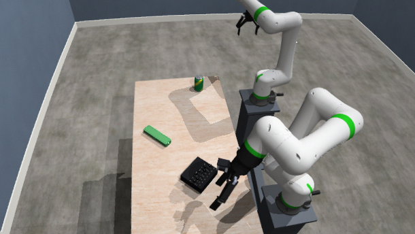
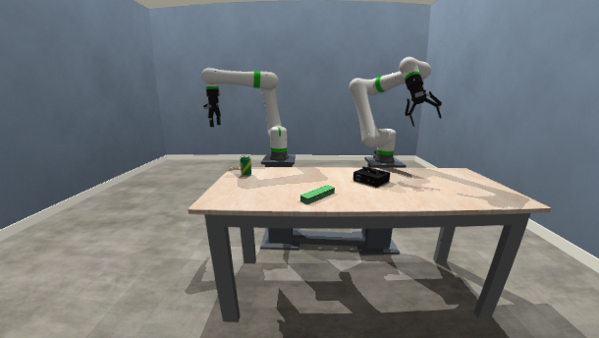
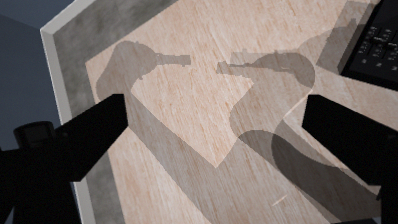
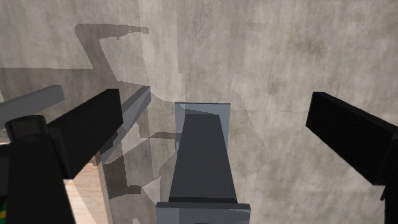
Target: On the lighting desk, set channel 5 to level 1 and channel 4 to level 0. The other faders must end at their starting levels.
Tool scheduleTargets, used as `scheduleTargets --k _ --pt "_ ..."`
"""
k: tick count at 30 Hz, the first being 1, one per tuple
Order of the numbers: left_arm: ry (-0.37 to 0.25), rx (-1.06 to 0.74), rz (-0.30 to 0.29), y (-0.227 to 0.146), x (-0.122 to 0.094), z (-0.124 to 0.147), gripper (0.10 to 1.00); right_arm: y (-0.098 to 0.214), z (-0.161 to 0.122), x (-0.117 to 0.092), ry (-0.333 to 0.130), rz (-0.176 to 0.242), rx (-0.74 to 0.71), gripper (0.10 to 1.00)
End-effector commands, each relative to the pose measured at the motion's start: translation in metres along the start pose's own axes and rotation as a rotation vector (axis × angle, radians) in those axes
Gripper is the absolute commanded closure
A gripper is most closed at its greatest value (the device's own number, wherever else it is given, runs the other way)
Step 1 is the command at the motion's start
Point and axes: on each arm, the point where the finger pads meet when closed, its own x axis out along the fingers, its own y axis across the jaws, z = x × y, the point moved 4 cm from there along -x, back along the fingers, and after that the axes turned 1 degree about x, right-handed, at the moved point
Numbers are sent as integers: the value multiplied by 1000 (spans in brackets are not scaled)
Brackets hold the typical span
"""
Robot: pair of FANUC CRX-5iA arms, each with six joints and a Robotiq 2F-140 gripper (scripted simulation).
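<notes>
The lighting desk (image 1: 191, 170) (image 2: 371, 178) (image 3: 382, 57) is a black box with rows of small faders. It lies on the table, and in the left wrist view only its corner shows at the upper right. The fader levels and channel numbers are too small to read. My left gripper (image 1: 217, 194) (image 2: 426, 120) (image 3: 214, 110) is open and empty, above the table and beside the desk, pointing down at a tilt. My right gripper (image 1: 247, 33) (image 2: 215, 124) (image 4: 214, 107) is open and empty, high up and far from the desk, beyond the table's can end.
A green bar (image 1: 156, 135) (image 2: 317, 194) lies on the table (image 1: 153, 109) (image 2: 417, 198) near the edge away from the arms. A green can (image 1: 198, 84) (image 2: 245, 166) stands at the far end. The right wrist view shows a dark pedestal (image 4: 202, 160) and the table's corner.
</notes>
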Motion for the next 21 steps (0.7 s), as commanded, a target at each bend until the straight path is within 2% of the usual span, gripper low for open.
scheduleTargets --k 1,3,5,7,20,21 --pt "-2 27 16 5 3 -5 98 0 0 -1 2 0 0 98" --pt "-11 106 65 20 13 -18 98 0 0 -1 2 0 0 98" --pt "-11 106 65 20 13 -18 98 0 0 -1 2 0 0 98" --pt "-25 227 135 46 27 -37 98 0 0 -1 2 0 0 98" --pt "-65 602 333 141 67 -85 98 0 0 -1 2 0 0 98" --pt "-65 602 333 141 67 -85 98 0 0 -1 2 0 0 98"
